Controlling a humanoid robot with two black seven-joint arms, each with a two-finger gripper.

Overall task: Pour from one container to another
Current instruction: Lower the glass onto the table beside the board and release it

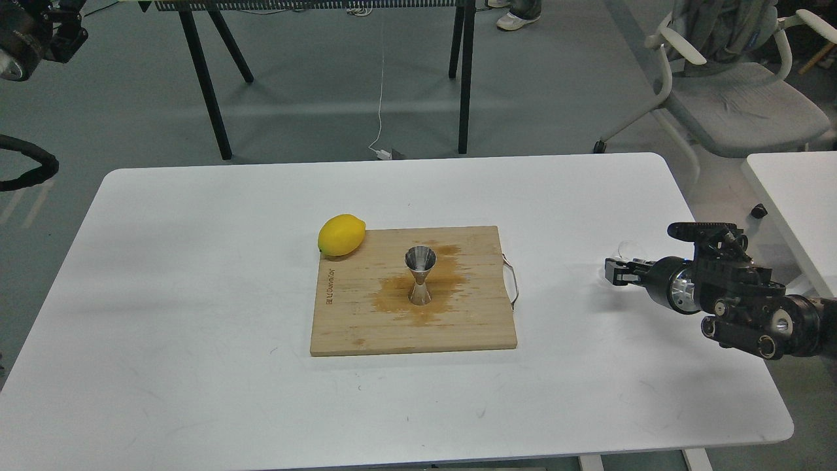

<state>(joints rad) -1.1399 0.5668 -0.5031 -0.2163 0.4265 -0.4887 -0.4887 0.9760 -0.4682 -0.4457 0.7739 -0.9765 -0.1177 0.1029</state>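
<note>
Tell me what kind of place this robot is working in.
Probably a lab or office test area, not a kitchen: a plain white table on grey flooring, a grey office chair behind it, and a cable trailing to a floor plug by black table legs.

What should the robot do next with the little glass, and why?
Probably carry the glass tumbler in the right hand toward the jigger. The tumbler is at that hand's fingertips near the table's right side, far from the steel jigger, which stands upright on the wet-stained cutting board. I cannot tell whether the hand already grips it.
</note>
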